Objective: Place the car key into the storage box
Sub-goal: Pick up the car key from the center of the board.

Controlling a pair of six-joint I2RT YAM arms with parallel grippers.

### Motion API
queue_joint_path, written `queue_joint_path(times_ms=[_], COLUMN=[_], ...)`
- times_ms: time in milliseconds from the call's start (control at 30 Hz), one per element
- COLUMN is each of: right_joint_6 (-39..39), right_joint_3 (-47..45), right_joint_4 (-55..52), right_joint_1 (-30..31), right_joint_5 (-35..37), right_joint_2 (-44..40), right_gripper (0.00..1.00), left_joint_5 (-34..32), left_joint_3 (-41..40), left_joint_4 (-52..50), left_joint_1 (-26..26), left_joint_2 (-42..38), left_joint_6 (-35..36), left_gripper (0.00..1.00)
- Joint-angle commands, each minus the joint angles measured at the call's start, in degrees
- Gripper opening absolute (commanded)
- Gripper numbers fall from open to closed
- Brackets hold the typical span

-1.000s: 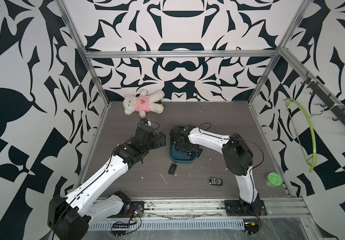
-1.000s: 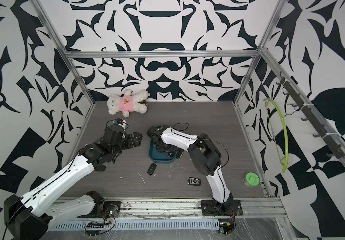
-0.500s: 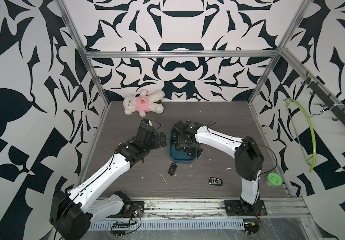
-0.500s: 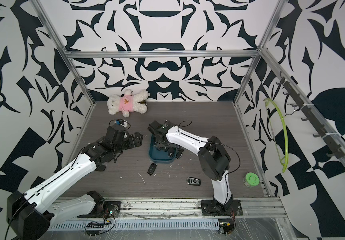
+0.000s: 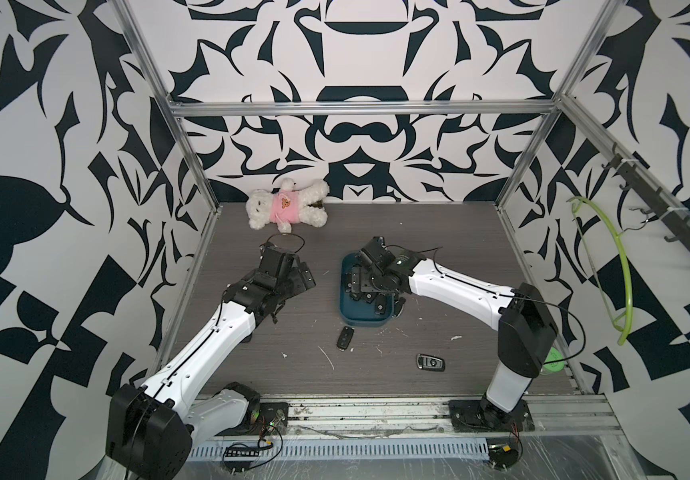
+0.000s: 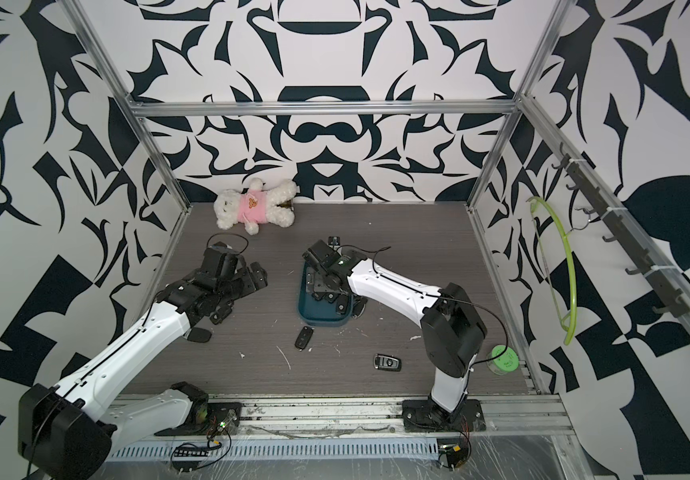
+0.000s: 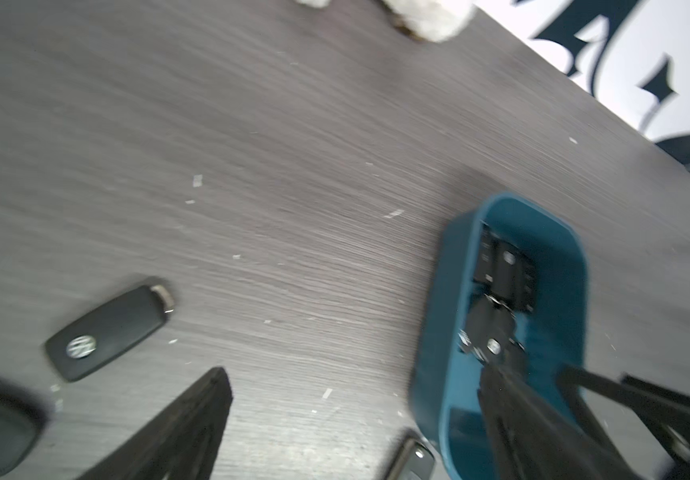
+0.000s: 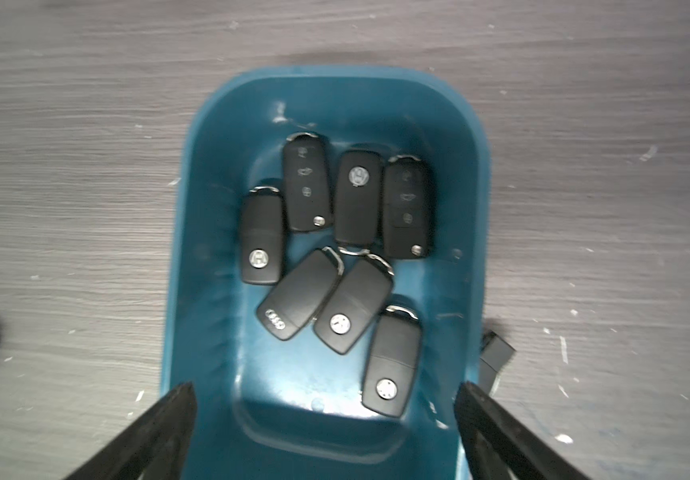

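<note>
Beneath right end effector [image 8: 326, 390], storage box [image 8: 206, 249].

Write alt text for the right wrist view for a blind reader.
Seven black plastic car key fobs lie in a dark teal rectangular plastic storage box on a grey wood-grain table. The right gripper hangs above, jaws open and empty.

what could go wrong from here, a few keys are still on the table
1. The open right end effector hangs over the storage box, fingertips near its walls; moving off, one might snag the box and spill the keys inside.
2. One car key lies right beside the box's outer wall; grabbing it could shove the box.
</note>
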Motion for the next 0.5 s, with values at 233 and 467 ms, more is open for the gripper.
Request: queue_joint_path(times_ms=[233, 467], right_joint_6=[-2.0, -3.1], right_joint_3=[-1.0, -2.8], right_joint_4=[4.7, 6.1], right_joint_1=[0.0, 0.0], right_joint_5=[-1.6, -4.8], right_joint_2=[-3.7, -5.9], right_gripper=[1.0, 1.0], left_joint_5=[7.8, 14.1], left_joint_3=[-3.9, -4.8], left_joint_4=[-3.2, 0.4], left_joint_1=[17.6, 26.7], left_joint_2=[3.0, 12.3], left_joint_6=[2.3, 3.9], left_gripper=[0.99, 0.99])
